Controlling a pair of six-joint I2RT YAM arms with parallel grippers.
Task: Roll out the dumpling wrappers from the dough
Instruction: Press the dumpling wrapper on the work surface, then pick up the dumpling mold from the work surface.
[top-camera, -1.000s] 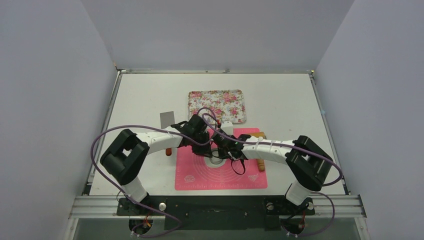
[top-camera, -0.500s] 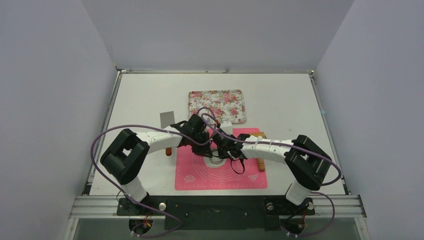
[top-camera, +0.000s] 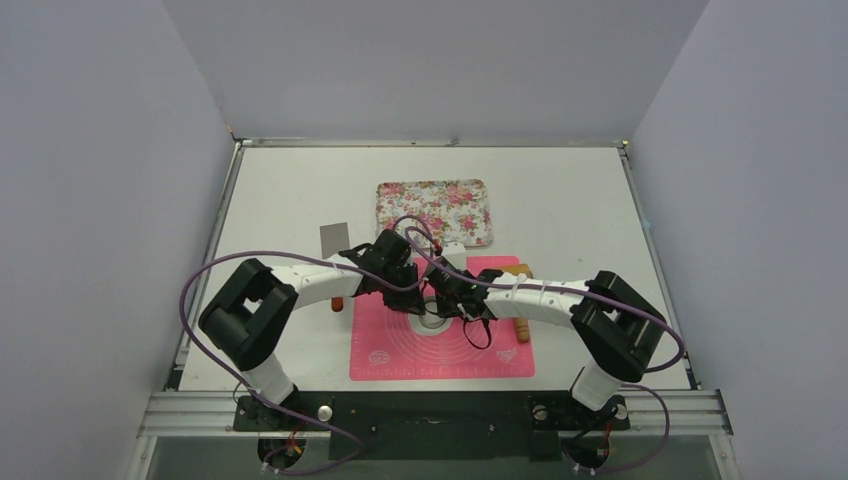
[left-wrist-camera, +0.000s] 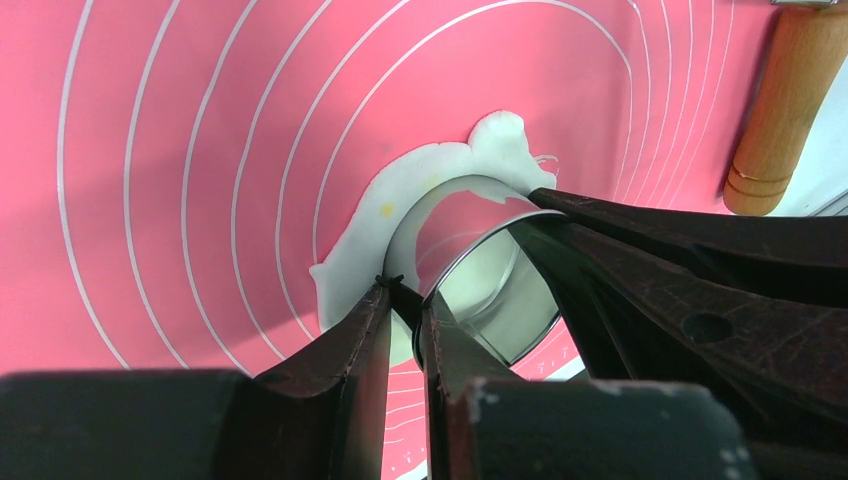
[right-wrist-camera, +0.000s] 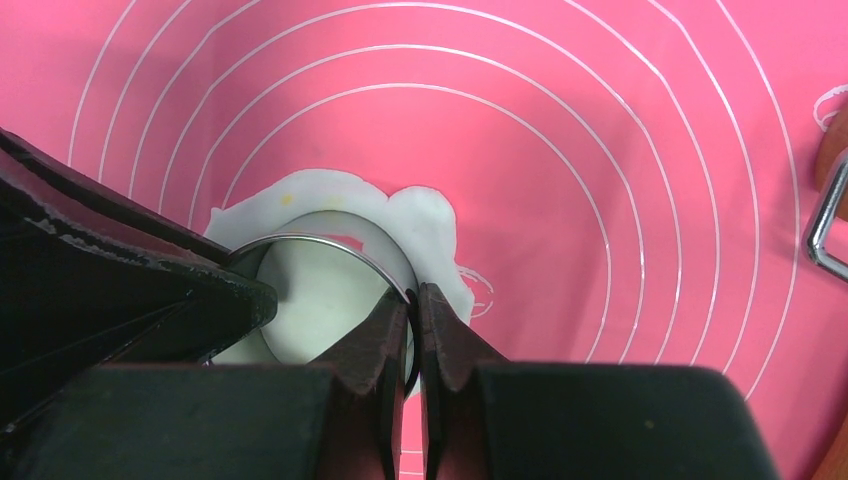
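A white table (top-camera: 560, 190) has a pink mat (top-camera: 400, 355) lying near its front edge. A flowery tray (top-camera: 383, 212) sits just behind the mat. A wooden pin (left-wrist-camera: 790, 100) lies along the mat's right edge. A grey blade with a wooden handle lies off the mat's back left corner.

Both arms reach in over the middle of the mat, and their tips meet there. The left gripper (left-wrist-camera: 405, 295) is almost closed. Its two fingers pinch the thin wall of a shiny metal ring (right-wrist-camera: 300, 238), one finger inside and one outside. The right gripper (right-wrist-camera: 413, 295) is squeezed tight on the other side of the ring, with the rim caught between its tips.

The dough (right-wrist-camera: 425, 225) lies flat and white in the middle of the mat. Its edge is bumpy and ragged. It curls around the ring like a collar. The left wrist view shows the ring in the dough, with white dough inside it.

A wrapper (right-wrist-camera: 310, 290) fills the ring. It is smooth, white and round.
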